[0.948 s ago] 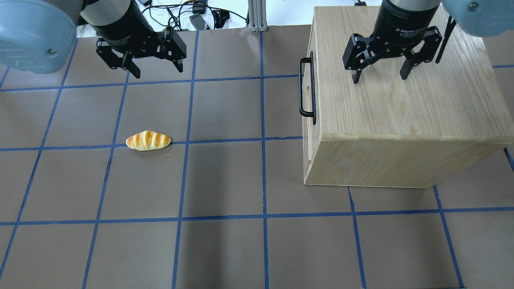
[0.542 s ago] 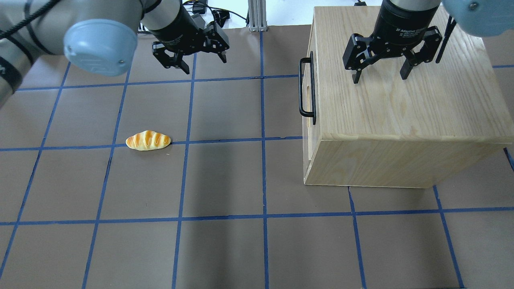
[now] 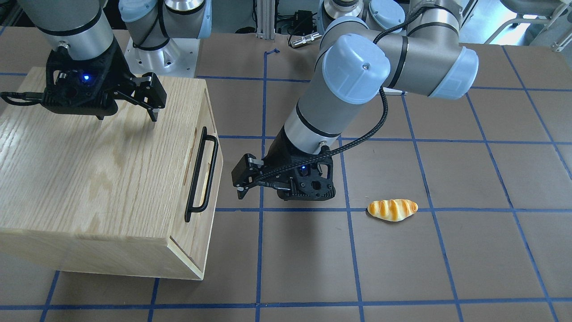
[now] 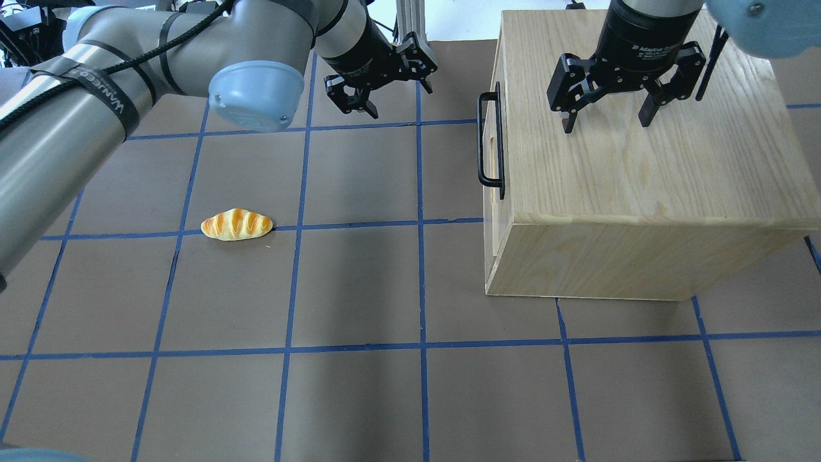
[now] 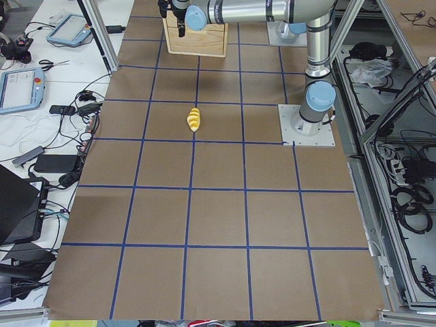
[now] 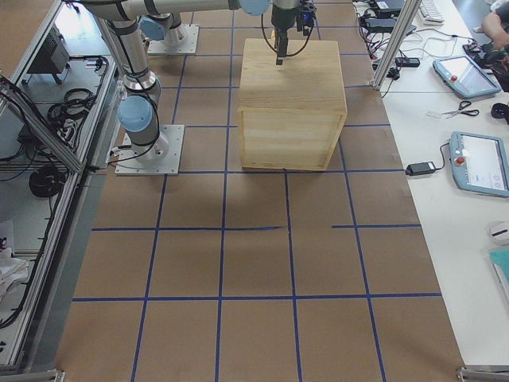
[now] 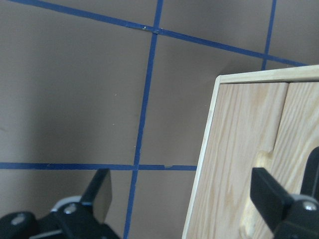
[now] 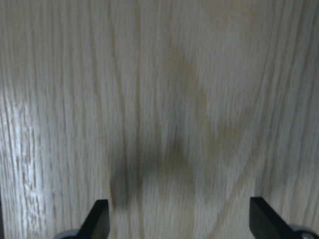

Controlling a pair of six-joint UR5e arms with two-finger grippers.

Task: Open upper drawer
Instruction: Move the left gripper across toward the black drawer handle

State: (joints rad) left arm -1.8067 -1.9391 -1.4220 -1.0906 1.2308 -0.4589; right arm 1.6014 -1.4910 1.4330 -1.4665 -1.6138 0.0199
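Well apart from upper drawer [image 3: 207, 156], a bread roll [image 4: 236, 225]; left tool [image 4: 399, 99] spread near handle [image 4: 480, 138], right tool [image 4: 606, 124] spread over cabinet [image 4: 641, 179].

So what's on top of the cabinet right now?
No loose object shows on the cabinet top; only the open right hand hangs over it. The wood directly beneath that hand is hidden from overhead.

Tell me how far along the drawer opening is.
Nothing is done yet: the upper drawer sits shut in the cabinet. In hand: the left hand hovers open beside the front, short of the handle; the right hand hangs open over the cabinet top. Left: grip the handle and pull.
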